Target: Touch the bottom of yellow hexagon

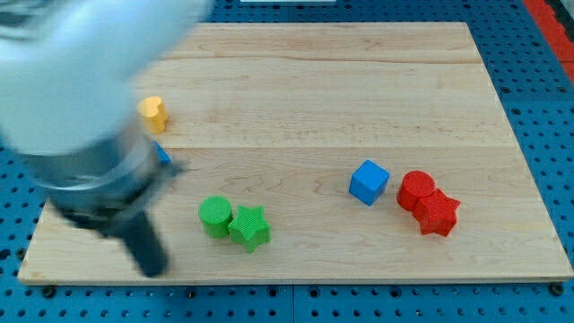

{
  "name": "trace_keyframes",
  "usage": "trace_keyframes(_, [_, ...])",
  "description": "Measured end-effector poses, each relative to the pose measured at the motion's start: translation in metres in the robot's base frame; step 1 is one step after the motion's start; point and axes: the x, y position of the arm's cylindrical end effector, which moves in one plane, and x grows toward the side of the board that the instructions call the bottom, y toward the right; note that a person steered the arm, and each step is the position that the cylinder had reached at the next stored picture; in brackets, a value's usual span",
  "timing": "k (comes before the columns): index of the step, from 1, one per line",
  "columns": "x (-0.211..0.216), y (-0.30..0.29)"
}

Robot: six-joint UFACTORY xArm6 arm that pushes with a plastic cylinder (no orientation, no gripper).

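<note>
The pale wooden tabletop (359,99) carries several small coloured blocks. In the upper left of the frame sits a yellow block (153,113), the only yellow piece in view though its outline looks rounded like a heart, so the task's yellow hexagon is probably hidden behind the arm. It is partly bordered by the large blurred arm body that fills the left of the frame. Just below it, a sliver of a second blue block (162,154) peeks out from behind the arm.

The dark rod descends toward the lower left, and the tip (152,269) rests near the tabletop's bottom edge, well below the yellow block and to the left of the green cylinder (214,216) and the green star (249,227), which touch each other. At lower right lie a blue cube (369,182), a red cylinder (416,189) and a red star (437,213). The rig has no fingers, so there is no open or closed state to report.

The approach appears to be in hand: the tip is not yet at the yellow hexagon. The next move likely calls for sliding the tip upward in the frame to meet the yellow hexagon's lower side, steering past the hidden blue piece so that it is not shoved along.
</note>
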Motion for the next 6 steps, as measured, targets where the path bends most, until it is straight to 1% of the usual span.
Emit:
trace_keyframes(2, [-0.121, -0.124])
trace_keyframes(5, [-0.125, -0.125])
trace_keyframes(6, [-0.142, -0.125])
